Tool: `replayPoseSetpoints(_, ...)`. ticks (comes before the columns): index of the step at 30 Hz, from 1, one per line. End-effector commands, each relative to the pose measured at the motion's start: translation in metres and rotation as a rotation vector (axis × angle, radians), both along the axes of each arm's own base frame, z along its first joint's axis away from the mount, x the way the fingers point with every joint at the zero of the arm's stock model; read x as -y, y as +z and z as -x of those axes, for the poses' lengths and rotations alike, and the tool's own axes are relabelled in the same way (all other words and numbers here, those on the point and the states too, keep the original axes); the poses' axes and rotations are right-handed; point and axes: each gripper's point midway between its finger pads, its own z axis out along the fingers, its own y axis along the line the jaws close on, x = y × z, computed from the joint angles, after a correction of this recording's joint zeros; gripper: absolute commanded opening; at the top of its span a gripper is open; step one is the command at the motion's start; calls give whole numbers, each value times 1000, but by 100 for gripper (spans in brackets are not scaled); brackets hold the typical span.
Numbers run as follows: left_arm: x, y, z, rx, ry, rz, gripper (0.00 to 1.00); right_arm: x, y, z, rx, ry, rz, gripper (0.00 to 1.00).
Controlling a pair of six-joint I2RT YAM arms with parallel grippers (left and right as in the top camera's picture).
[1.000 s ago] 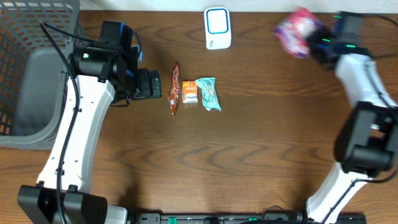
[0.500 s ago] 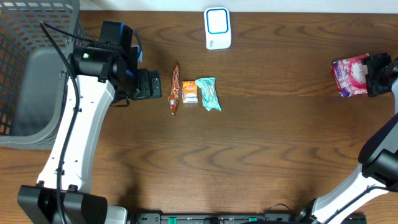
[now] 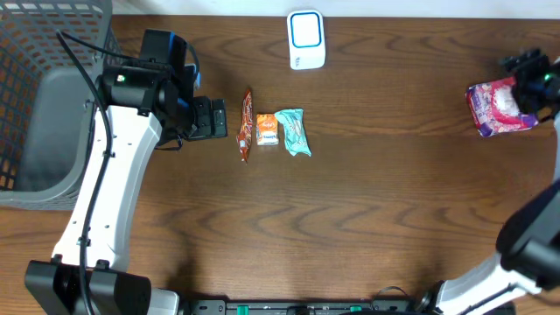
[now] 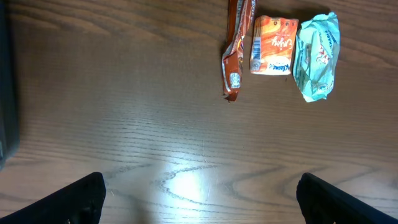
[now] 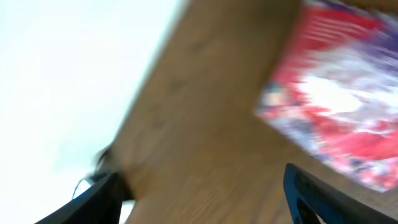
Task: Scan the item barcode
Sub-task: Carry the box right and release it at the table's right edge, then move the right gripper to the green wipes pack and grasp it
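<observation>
Left hand (image 3: 219, 119) spread wide, empty, hovering just left of the row at the middle of the counter (image 3: 376, 210): brown wrapper (image 3: 246, 125), orange pack (image 3: 268, 129), teal packet (image 3: 294, 131), with the scanner (image 3: 306, 39) at the far edge. Pink packet (image 3: 497, 107) lies flat by the right edge, right hand (image 5: 202, 180) spread just beside it, pinching nothing. Judged a set-down step: lift that hand straight up clear of the packet, no dragging; the next item should meet the scanner window barcode-first, held flat.

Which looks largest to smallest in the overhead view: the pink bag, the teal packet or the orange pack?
1. pink bag, largest, even with its right edge partly covered
2. teal packet
3. orange pack, clearly smallest

All lie flat on the table, so nearness to the camera hardly matters.
</observation>
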Motion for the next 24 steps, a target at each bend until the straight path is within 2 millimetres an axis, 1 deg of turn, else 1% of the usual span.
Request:
replayPoseSetpoints(1,-2,-2,1,-7,8,-9,98,-64,65,2,171,315,141,79)
replayPoseSetpoints(3,-2,-2,1,-7,8,-9,98,-96,72,6,187,417,148,85)
replayPoseSetpoints(4,-2,-2,1,-7,8,-9,98,-110,72,8,181,454,146,87)
replayPoseSetpoints(7,-2,-2,1,-7,8,-9,98,-152,59,15,124,554,118,91)
replayPoseSetpoints(11,-2,-2,1,-7,8,-9,98,-212,33,28,45,742,121,94)
replayPoseSetpoints(12,-2,-2,1,-7,8,-9,98,-225,26,30,25,776,123,99)
replayPoseSetpoints(14,-2,-2,1,-7,8,-9,98,-256,6,35,-38,841,136,99)
replayPoseSetpoints(18,-2,-2,1,-7,8,-9,98,-304,-25,42,-114,943,163,99)
replayPoseSetpoints(19,-2,-2,1,-7,8,-9,98,-322,-36,44,-129,984,165,99)
replayPoseSetpoints(22,-2,-2,1,-7,8,-9,98,-355,-55,47,-138,1058,168,99)
replayPoseSetpoints(24,-2,-2,1,-7,8,-9,98,-372,-68,48,-148,1090,184,99)
